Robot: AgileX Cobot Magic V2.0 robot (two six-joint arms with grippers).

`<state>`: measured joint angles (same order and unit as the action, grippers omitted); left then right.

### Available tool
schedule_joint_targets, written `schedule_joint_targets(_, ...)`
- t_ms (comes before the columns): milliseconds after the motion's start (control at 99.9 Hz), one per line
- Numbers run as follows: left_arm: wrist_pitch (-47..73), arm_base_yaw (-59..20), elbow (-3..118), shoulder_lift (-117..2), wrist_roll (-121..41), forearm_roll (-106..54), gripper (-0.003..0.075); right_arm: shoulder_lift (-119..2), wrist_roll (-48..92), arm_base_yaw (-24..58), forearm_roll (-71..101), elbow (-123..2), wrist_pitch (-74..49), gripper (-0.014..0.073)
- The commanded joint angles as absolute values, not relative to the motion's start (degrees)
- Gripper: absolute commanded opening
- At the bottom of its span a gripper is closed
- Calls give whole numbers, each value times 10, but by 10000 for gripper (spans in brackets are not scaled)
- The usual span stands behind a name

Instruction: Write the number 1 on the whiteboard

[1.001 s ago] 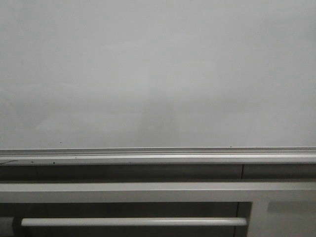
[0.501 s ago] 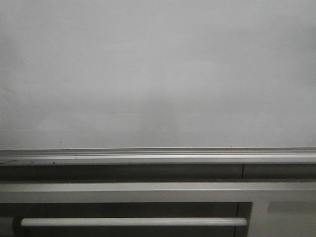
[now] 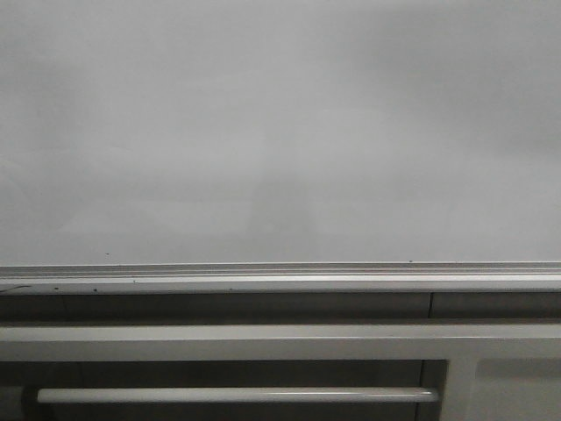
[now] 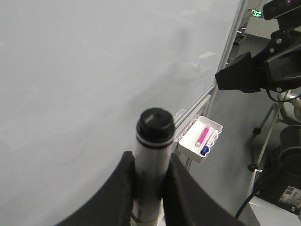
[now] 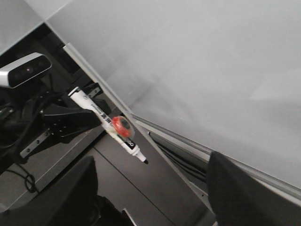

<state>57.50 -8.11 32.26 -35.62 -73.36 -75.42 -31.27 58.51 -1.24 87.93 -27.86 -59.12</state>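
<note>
While a white, black-capped marker (image 4: 149, 160) is clamped by the left gripper (image 4: 148, 188), the pale glossy whiteboard (image 3: 280, 132) is left unmarked; the right gripper (image 5: 150, 197) is spread wide.

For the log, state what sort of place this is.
Probably a lab or test room: a large whiteboard with a metal rail, a white tray of markers, and camera gear on stands beside it.

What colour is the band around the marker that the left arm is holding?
Red, on the white marker, which shows best in the right wrist view. The left claw grips it.
</note>
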Motion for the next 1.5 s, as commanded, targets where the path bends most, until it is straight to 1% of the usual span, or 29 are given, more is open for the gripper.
schedule_joint_targets(0,589,-81,341,-359,-742,-807,-20,-338,613,-10,938,-320,-621,447)
schedule_joint_targets(180,620,-81,341,-369,-762,-840,-20,-385,622,21,941,-375,-638,447)
schedule_joint_targets(320,659,-82,341,-398,-780,-858,-20,-426,638,63,942,-400,-646,448)
schedule_joint_targets(571,691,-82,343,-428,-801,-878,-20,-481,679,177,946,-442,-597,447)
schedule_joint_targets(721,707,-86,343,-438,-804,-882,-20,-537,714,253,947,-475,-559,447)
schedule_joint_targets(861,693,-114,343,-439,-807,-885,-20,-597,728,298,947,-519,-549,447)
schedule_joint_targets(1061,660,-146,343,-439,-807,-884,-20,-658,744,341,942,-579,-540,447)
schedule_joint_targets(1251,660,-149,343,-439,-807,-888,-20,-695,761,385,930,-611,-521,447)
schedule_joint_targets(1492,660,-149,343,-439,-807,-896,-20,-706,804,446,921,-615,-447,447)
